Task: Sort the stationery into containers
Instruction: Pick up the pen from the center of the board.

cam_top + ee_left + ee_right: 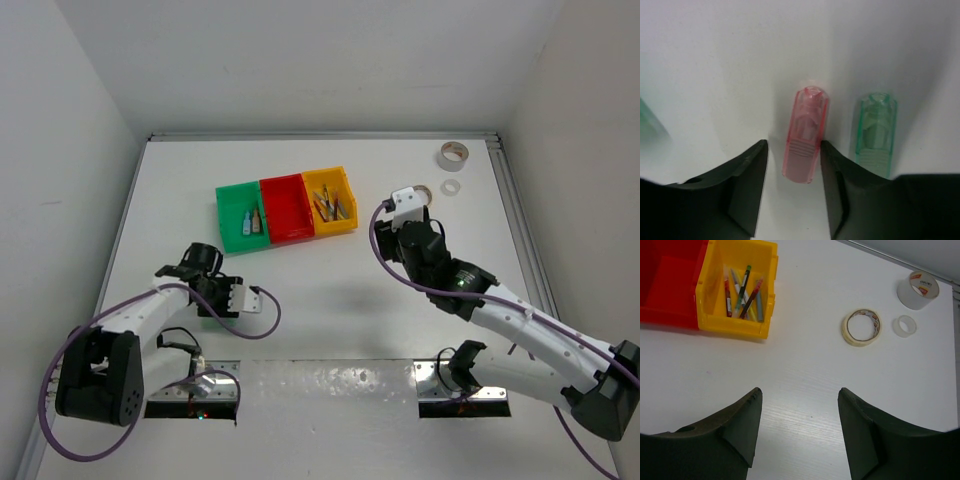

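**Left wrist view.** The left pincer (793,152), spread, straddles the pink piece (806,135) lying on the desk (715,75), with a gap showing on one side. The green piece (876,130) lies just beside it. Centre the pink piece before pinching so it neither skids nor nudges its neighbour. It probably goes in the green bin (240,215). The right pincer (800,405) is spread and empty, short of the tan tape roll (861,327).

I see pens (330,205) in the yellow bin (338,229), small pieces (252,221) in the green bin (224,215), a grey tape roll (452,155) on the bench (330,300).
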Controlling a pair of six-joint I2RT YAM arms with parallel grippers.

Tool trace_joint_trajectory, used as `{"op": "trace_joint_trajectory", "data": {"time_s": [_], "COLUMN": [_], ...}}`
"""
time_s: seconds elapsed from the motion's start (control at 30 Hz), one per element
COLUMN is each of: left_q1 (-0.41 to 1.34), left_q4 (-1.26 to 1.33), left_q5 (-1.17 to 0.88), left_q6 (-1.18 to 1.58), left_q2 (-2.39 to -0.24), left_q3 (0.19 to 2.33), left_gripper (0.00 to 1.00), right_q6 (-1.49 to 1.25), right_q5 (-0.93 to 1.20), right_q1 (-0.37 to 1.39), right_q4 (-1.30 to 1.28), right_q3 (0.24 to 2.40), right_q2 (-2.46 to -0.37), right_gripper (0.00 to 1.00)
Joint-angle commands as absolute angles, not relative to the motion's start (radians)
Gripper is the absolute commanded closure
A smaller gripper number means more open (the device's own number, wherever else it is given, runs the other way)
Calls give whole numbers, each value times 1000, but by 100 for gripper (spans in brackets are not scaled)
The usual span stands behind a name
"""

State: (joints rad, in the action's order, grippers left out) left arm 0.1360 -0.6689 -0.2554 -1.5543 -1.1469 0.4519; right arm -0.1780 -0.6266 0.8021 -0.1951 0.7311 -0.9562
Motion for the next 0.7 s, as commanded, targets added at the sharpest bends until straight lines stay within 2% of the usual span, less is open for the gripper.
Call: {"op": "trace_joint_trajectory", "data": {"time_s": [0.0, 0.03, 0.07, 0.23, 0.27, 0.4, 0.5, 0.6, 0.67], "left_q1": [146, 147, 146, 146, 146, 143, 143, 143, 143], "left_q4": [-597, -598, -609, -709, -727, -778, -822, -810, -705], "left_q5": [-229, -238, -242, -314, -325, -425, -563, -675, -702], "left_q6": [-1508, -1502, -1494, -1568, -1575, -1520, -1396, -1203, -941], "left_q2": [-1227, -1239, -1256, -1278, -1276, -1275, -1252, -1218, -1184], "left_q3": [413, 419, 434, 489, 494, 563, 719, 834, 860], "left_gripper": [59, 63, 73, 92, 100, 100, 100, 100, 100], "right_q6": [-164, -164, -164, -160, -161, -163, -161, -163, -164], "right_q5": [-660, -658, -661, -669, -673, -673, -680, -681, -675], "right_q1": [808, 808, 808, 810, 808, 808, 808, 808, 808], "right_q4": [-176, -178, -179, -186, -189, -189, -190, -183, -172], "right_q3": [735, 736, 736, 735, 732, 732, 729, 726, 723], "right_q2": [-937, -937, -934, -930, -928, -922, -920, -925, -928], "right_gripper": [39, 39, 39, 39, 39, 39, 39, 39, 39]}}
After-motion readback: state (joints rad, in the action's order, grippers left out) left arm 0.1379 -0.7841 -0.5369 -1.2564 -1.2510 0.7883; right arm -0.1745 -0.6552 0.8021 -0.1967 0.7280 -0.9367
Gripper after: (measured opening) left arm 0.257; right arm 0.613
